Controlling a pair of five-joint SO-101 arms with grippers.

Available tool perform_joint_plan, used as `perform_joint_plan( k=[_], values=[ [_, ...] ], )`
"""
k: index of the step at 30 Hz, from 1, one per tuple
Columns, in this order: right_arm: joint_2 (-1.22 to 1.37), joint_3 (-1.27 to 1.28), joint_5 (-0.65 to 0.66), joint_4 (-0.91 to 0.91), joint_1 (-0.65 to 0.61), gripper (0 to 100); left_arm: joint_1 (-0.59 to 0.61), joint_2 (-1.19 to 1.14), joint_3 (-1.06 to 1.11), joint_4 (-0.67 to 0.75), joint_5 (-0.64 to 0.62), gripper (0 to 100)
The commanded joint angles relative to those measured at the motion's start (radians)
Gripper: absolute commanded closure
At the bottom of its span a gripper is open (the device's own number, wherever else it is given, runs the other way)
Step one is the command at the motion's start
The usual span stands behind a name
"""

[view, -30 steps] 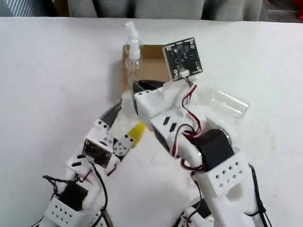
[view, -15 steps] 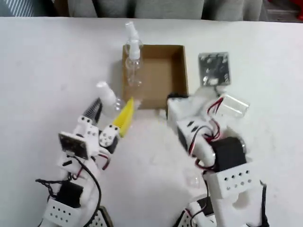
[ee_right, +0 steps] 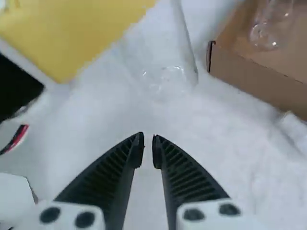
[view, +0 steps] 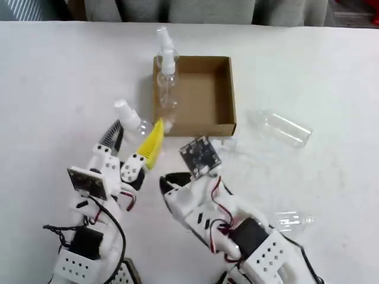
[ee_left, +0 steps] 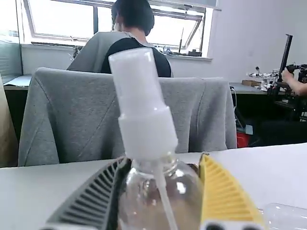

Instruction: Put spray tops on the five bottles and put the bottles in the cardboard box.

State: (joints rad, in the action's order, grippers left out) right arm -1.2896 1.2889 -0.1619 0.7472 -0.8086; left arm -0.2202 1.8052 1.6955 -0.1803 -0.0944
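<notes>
Left hand (view: 139, 124): I see it pinching the held bottle (view: 135, 121), with the grey finger (ee_left: 91, 203) on one side and the yellow finger (ee_left: 225, 196) on the other.
Held bottle: clear, gripped at its shoulder, with the neck standing up out of the fingers. I cannot tell whether its base touches the counter (view: 59, 77).
Spray top (ee_left: 144, 110): white, and it sits on the neck of the held bottle, just past the fingertips of the left hand.
Right hand (ee_right: 147, 143): the two black fingers are almost pressed together, with only a thin slit between them, and they grip nothing. It is low over the counter. The base of the held bottle lies just ahead of its fingertips, and the left hand's yellow finger is ahead and to one side.
Cardboard box (view: 204, 97): open, and it stands beyond both hands. Its near corner is close to the yellow finger of the left hand.
Two bottles (view: 167, 77): clear with white spray tops, standing at the box wall that is on the left hand's side.
Lying bottle (view: 284, 127): on the counter past the box, well apart from the right hand.
Second lying bottle (view: 293, 222): on the counter beside the right arm, behind its hand.
</notes>
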Motion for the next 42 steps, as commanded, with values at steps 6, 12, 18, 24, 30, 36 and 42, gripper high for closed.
perform_joint_plan(
  k=[6,12,18,24,30,36,42],
  values=[
    [-0.027,0.196,0.089,-0.386,-0.016,98.4,0.002,0.022,-0.003,0.003,-0.011,94],
    [-0.025,0.227,0.089,-0.515,-0.008,98.4,-0.044,0.022,-0.003,-0.058,-0.005,94],
    [-0.024,0.227,0.089,-0.521,0.031,98.4,-0.058,0.022,-0.003,-0.066,0.000,94],
    [-0.024,0.229,0.087,-0.521,0.054,98.4,-0.059,0.022,-0.003,-0.066,0.081,94],
    [0.036,0.238,0.087,-0.610,0.056,98.4,-0.113,0.024,-0.003,-0.114,0.089,94],
    [0.171,0.238,0.087,-0.704,0.056,98.4,-0.110,0.024,-0.003,-0.117,0.089,94],
    [0.202,0.245,0.087,-0.708,0.048,98.4,-0.108,0.024,-0.003,-0.117,0.089,94]
  ],
)
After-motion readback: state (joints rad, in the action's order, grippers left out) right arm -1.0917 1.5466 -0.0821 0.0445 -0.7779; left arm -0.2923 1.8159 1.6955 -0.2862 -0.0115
